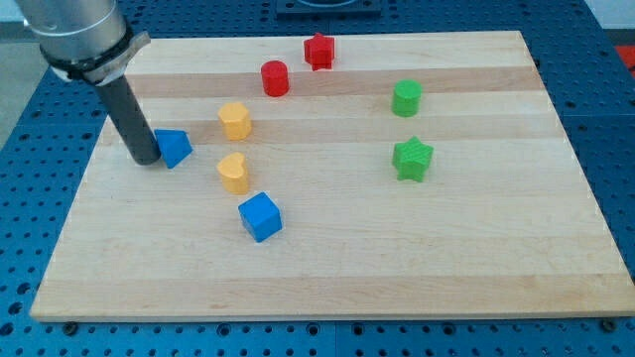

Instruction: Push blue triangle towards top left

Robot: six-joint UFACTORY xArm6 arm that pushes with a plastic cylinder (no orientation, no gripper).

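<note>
The blue triangle (175,147) lies on the wooden board (476,248) at the view's left, about mid height. My tip (145,159) stands right against the triangle's left side, touching or nearly touching it. The dark rod rises from there up to the view's top left corner.
A yellow hexagon block (235,120) and a yellow heart block (233,172) lie right of the triangle. A blue cube (260,216) sits lower. A red cylinder (275,77) and red star (318,51) are at the top. A green cylinder (406,98) and green star (413,159) are at the right.
</note>
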